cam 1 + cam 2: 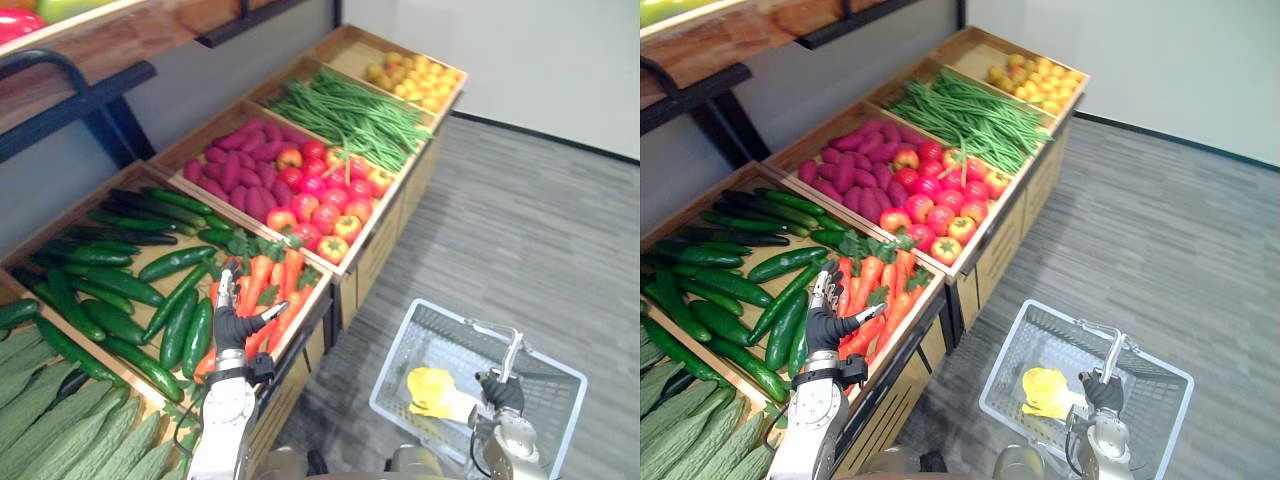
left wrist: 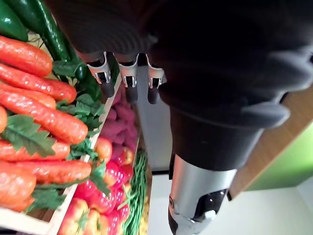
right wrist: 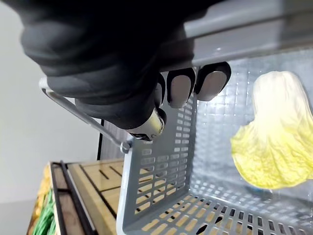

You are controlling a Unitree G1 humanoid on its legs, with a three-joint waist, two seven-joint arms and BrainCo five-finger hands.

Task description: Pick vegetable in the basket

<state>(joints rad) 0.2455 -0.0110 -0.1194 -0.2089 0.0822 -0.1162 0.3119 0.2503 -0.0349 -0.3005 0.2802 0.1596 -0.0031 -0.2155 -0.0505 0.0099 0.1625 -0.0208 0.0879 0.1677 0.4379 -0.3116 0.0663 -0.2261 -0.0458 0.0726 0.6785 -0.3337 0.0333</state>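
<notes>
Step in hand: judged to be the reach for the next vegetable, with nothing grasped yet.
Left hand (image 1: 232, 328): held over the carrots (image 1: 262, 285), its fingers (image 2: 129, 81) straight and wide, the thumb set apart; nothing is held.
Carrots: heaped with their green tops at the front corner of a wooden crate (image 1: 300, 325), just beside the cucumbers (image 1: 120, 285) (tomatoes (image 1: 320, 205) lie in the crate beyond).
Right hand (image 1: 500, 392): its fingers (image 3: 180, 87) are curled round the handle (image 1: 512, 355) of the grey mesh basket (image 1: 395, 355), which is carried low, well apart from the crates.
Basket contents: one pale yellow cabbage (image 1: 432, 392) lies on the bottom near the handle side.
Contact: whether the left fingertips touch a carrot cannot be told; in the left wrist view they appear clear of the heap.
Next move: the left hand would need to be lowered onto a single carrot and the fingers closed round its body, not its leaves.
After that: the carrot would have to be carried across to the basket and released beside the cabbage.
</notes>
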